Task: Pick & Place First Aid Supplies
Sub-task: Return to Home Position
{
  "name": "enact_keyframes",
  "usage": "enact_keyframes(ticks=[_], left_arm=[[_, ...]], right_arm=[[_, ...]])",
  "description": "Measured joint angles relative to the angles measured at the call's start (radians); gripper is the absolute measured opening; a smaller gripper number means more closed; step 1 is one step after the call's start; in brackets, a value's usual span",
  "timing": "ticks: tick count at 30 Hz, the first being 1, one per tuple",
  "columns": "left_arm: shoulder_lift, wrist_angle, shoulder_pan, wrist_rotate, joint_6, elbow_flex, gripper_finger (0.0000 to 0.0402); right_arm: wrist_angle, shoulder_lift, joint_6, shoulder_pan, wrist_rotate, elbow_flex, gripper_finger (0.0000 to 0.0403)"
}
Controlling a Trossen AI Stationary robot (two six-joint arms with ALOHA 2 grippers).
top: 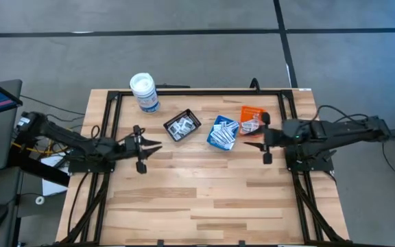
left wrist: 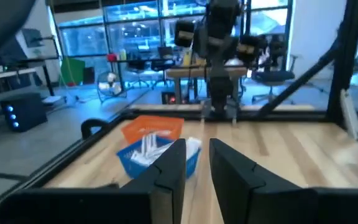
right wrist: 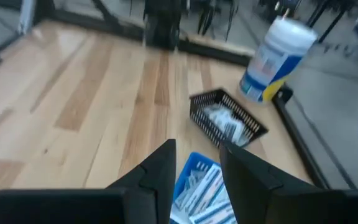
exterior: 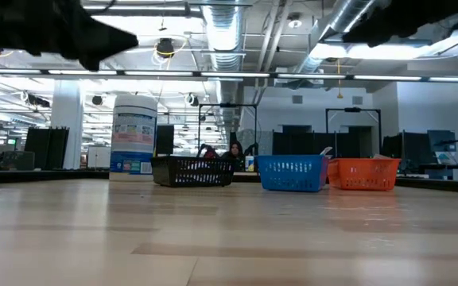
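The first aid packets [top: 181, 126] are all lying inside the black tray [exterior: 192, 171], blue tray [exterior: 291, 173] and orange tray [exterior: 362, 173], which are standing in a row on the bench [top: 204, 199]. No loose packet is showing on the bare wood (so the sorting is looking finished). The left claw [top: 151, 146] and right claw [top: 265, 139] are hovering at either side, each slightly spread and pinching nothing.

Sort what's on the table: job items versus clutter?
Job: white packets in all three trays; black tray, blue tray, orange tray as bins; left tool and right tool, both open, over the table.
Lying about: white canister, beside the black tray.
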Motion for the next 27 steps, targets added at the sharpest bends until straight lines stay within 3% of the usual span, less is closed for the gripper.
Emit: enact_keyframes(ticks=[6,8,13,18,21,27], left_arm=[[-0.037,0.001,0.180,0.267,-0.002,-0.042,0.0072],[-0.071,-0.004,0.226,0.312,-0.008,-0.044,0.0072],[-0.189,-0.031,0.271,0.303,-0.015,-0.044,0.0072],[-0.332,-0.247,0.258,0.283,-0.028,-0.044,0.0072],[-0.416,-0.364,0.258,0.273,-0.046,-0.044,0.0072],[-0.551,-0.396,0.258,0.277,-0.021,-0.079,0.0072]], right_arm=[[0.056,-0.216,0.055,-0.015,-0.007,-0.122,0.0118],[0.066,-0.288,0.061,-0.015,-0.006,-0.163,0.0118],[0.069,-0.484,0.064,-0.014,-0.006,-0.257,0.0118],[0.077,-0.693,0.094,-0.010,-0.003,-0.329,0.0118],[0.090,-0.701,0.105,-0.014,0.017,-0.350,0.0118],[0.088,-0.681,0.117,-0.010,0.022,-0.396,0.0118]])
